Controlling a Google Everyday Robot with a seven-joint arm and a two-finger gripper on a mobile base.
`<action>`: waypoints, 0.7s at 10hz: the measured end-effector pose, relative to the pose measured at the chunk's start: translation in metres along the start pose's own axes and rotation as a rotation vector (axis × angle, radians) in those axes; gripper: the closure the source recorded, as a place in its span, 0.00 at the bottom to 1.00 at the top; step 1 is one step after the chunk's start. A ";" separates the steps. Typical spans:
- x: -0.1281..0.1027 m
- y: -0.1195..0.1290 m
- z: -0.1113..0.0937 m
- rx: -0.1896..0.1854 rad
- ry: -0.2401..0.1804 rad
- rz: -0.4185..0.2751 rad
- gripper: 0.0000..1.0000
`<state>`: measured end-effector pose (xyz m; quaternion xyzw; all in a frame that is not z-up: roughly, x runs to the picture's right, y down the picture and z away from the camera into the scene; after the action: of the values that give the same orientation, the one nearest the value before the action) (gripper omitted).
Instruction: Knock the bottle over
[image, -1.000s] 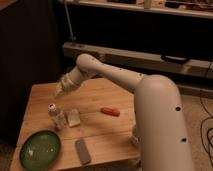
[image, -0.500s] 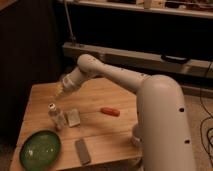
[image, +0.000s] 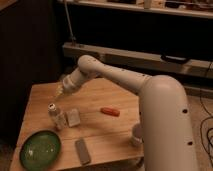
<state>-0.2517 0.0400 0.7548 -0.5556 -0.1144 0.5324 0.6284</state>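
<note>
The bottle (image: 55, 116), small and clear with a white cap, stands on the wooden table (image: 115, 135) near its left side. It is next to a small white block (image: 73, 117). My gripper (image: 60, 91) hangs just above and slightly behind the bottle, near the table's far left part. It does not visibly touch the bottle. The white arm (image: 120, 77) reaches over the table from the right.
A green bowl (image: 41, 149) sits at the front left corner. A grey flat object (image: 82, 151) lies near the front edge. A red-orange object (image: 110, 111) lies mid-table. A white cup (image: 136, 134) stands at the front right, by the arm's base.
The gripper has stayed almost in place above the bottle. The bottle still stands in the same spot.
</note>
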 end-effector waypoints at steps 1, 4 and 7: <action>0.000 0.001 0.000 -0.001 0.003 -0.004 0.89; -0.004 0.014 0.010 -0.047 0.028 -0.042 0.60; -0.003 0.024 0.020 -0.084 0.069 -0.081 0.29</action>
<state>-0.2808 0.0452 0.7433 -0.5943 -0.1374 0.4819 0.6290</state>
